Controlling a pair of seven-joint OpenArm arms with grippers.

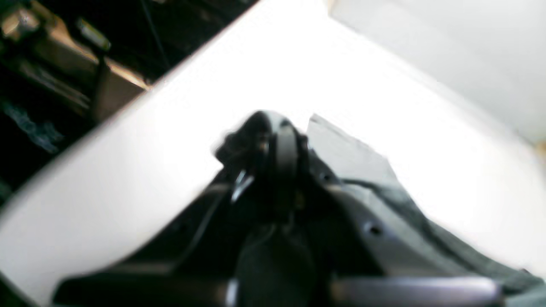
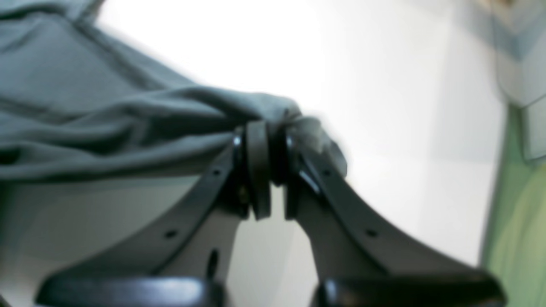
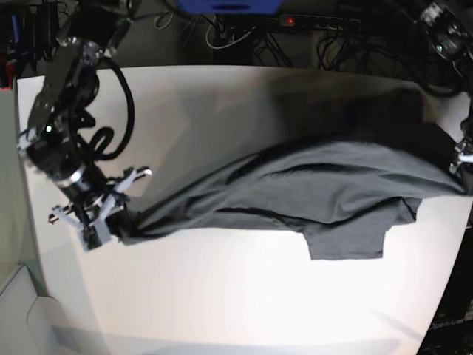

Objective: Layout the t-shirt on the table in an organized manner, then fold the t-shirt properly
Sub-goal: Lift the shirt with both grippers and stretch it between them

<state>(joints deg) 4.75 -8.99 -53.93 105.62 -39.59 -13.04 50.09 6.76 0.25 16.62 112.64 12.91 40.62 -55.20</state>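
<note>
Both tools [image 2: 264, 170] pinch t-shirt [image 3: 325, 185].

One t-shirt [image 3: 318, 188], one table [image 3: 222, 296], and apparently two grippers, one barely visible at the edge.

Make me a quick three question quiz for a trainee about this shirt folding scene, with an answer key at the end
1. True or false: the t-shirt lies neatly folded in a small square on the table.
2. Which gripper pinches a bunched bit of the grey cloth in its own wrist view? A) right gripper B) neither C) a human hand
3. Fill in: in the base view the shirt is stretched between the two ____, one at each side of the table.

Key
1. False. It is spread out and wrinkled, pulled taut across the table.
2. A. Its jaws are closed on a gathered fold.
3. Grippers. The left gripper is at that view's right edge, also shut on cloth.
</note>
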